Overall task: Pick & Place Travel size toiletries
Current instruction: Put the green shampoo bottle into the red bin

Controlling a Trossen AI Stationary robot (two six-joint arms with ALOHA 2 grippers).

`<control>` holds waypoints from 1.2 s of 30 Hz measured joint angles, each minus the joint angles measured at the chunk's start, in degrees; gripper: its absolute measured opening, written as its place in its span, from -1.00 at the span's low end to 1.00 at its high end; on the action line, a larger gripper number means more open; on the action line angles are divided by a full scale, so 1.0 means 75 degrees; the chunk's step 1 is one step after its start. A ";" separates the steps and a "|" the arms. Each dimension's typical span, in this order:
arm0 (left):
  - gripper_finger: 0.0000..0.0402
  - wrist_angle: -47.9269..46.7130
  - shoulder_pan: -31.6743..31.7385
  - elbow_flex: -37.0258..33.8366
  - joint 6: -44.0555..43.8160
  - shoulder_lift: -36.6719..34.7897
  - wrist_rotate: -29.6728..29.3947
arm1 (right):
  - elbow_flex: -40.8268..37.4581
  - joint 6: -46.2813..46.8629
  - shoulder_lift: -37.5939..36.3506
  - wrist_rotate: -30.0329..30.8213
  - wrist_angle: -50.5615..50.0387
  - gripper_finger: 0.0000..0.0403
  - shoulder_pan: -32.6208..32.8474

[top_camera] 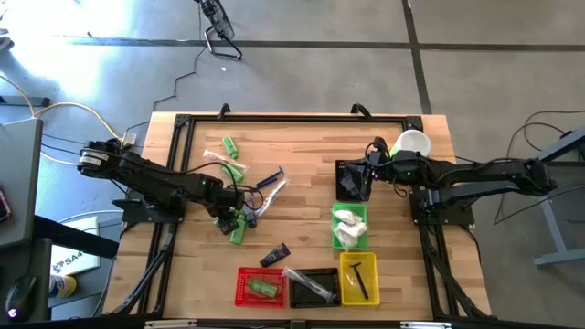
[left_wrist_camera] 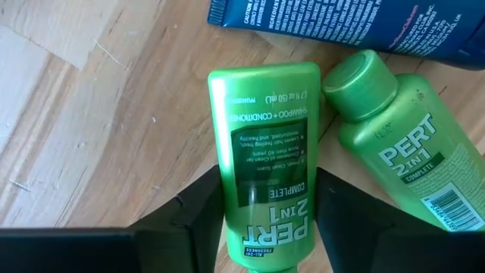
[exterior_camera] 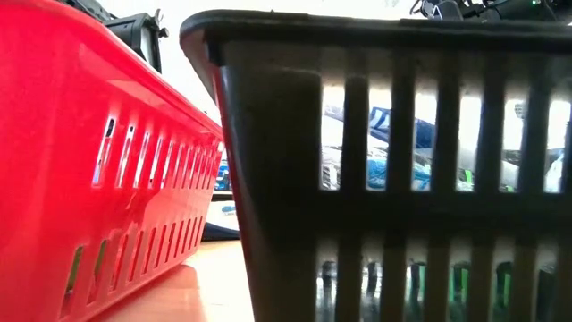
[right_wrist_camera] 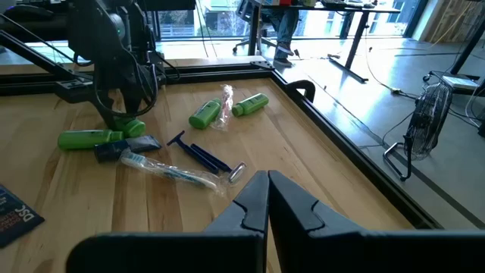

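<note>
From above, small toiletries lie scattered on the wooden table (top_camera: 302, 192): two green bottles (top_camera: 228, 146) near the back left, a wrapped toothbrush (top_camera: 271, 195) and blue razors mid-table, a dark tube (top_camera: 275, 255) nearer the front. Baskets hold more: the red basket (top_camera: 245, 291) a green bottle, the green basket (top_camera: 361, 216) white packets, the yellow basket (top_camera: 345, 265) a black razor. The left gripper (top_camera: 230, 222) sits low over a green bottle (top_camera: 239, 232); its fingers are hard to make out here. The right gripper (top_camera: 372, 174) waits over a flat black package (top_camera: 342, 170) beside a white cup (top_camera: 411, 143).

At table height, the red basket's wall and a black basket (exterior_camera: 393, 161) fill the picture, partly hiding the toiletries and both arms.

The left wrist camera shows a green shampoo bottle (left_wrist_camera: 261, 152) lying between the fingers (left_wrist_camera: 189, 220), both sides close against it, its lower end cut off. A second green bottle (left_wrist_camera: 402, 144) lies just beside, and a navy tube (left_wrist_camera: 341, 23) behind.

The right wrist camera shows its fingers (right_wrist_camera: 250, 208) pressed together, empty.
</note>
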 joint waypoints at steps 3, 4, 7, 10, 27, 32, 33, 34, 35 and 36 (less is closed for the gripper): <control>-0.07 0.0012 0.0000 0.0000 0.0000 0.0002 -0.0009 | 0.0000 0.0000 0.0000 -0.0001 0.0000 -0.99 0.0000; -0.05 0.0012 0.0000 0.0000 0.0005 0.0002 -0.0018 | 0.0000 0.0000 0.0000 -0.0001 0.0000 -0.99 -0.0001; -0.05 0.0012 0.0000 0.0000 0.0185 0.0002 -0.0029 | 0.0000 0.0000 0.0000 -0.0001 0.0000 -0.99 0.0002; -0.08 0.0007 0.0000 0.0005 0.0211 0.0002 -0.0029 | 0.0000 0.0000 0.0000 -0.0001 0.0000 -0.99 -0.0001; -0.14 -0.2049 -0.0003 0.2116 0.1905 0.0028 -0.0054 | 0.0000 0.0000 0.0000 -0.0004 -0.0003 -0.99 0.0002; -0.14 -0.2701 -0.0003 0.3163 0.2230 0.0023 0.0045 | 0.0000 0.0000 0.0000 -0.0004 -0.0007 -0.99 0.0000; -0.14 -0.2752 -0.0003 0.3364 0.2310 0.0023 0.0099 | 0.0000 0.0000 0.0000 -0.0004 -0.0006 -0.99 0.0001; -0.14 -0.2755 -0.0003 0.3555 0.2388 0.0022 0.0210 | 0.0000 0.0000 0.0000 -0.0004 -0.0007 -0.99 0.0001; -0.14 -0.2743 -0.0003 0.3730 0.2457 0.0020 0.0311 | 0.0000 0.0000 0.0000 -0.0004 -0.0009 -0.99 -0.0001; -0.14 -0.2717 -0.0003 0.3906 0.2534 0.0017 0.0427 | 0.0000 0.0000 0.0000 -0.0004 -0.0009 -0.99 -0.0001</control>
